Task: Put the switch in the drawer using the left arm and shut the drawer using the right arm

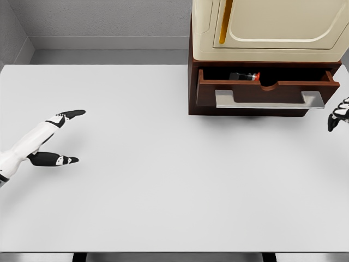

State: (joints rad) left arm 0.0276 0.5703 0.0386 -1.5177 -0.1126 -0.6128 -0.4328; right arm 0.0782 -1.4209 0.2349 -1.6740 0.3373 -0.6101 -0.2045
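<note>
The switch [245,76] lies inside the open drawer [266,93] at the far right of the table [163,180], toward the drawer's left-middle part, just behind the front panel; only its top shows, a dark body w/ a red end on the right; the rest is hidden by the panel, so its exact shape is hard to make out.

Left hand [57,139] is at the near left, well apart from the switch and the drawer; fingers spread and relaxed, holding nothing; one long digit points far-right, another, darker, points right lower down; the remaining fingers can't be told apart at this size; the white forearm is cut off by the left edge.

Right hand [338,115] is at the right edge, just beside the drawer's right front corner and near the right end of the silver handle [267,100]; only a few dark fingers w/ white marks show, the rest cut off by the frame; they look curled, but whether they touch the drawer can't be told; nothing seen in their grip.

Drawer is pulled out from a dark brown cabinet [192,87]; a cream appliance [272,27] w/ a yellow strip sits on top, its upper part cut off by the top edge; drawer interior mostly in shadow.
</note>
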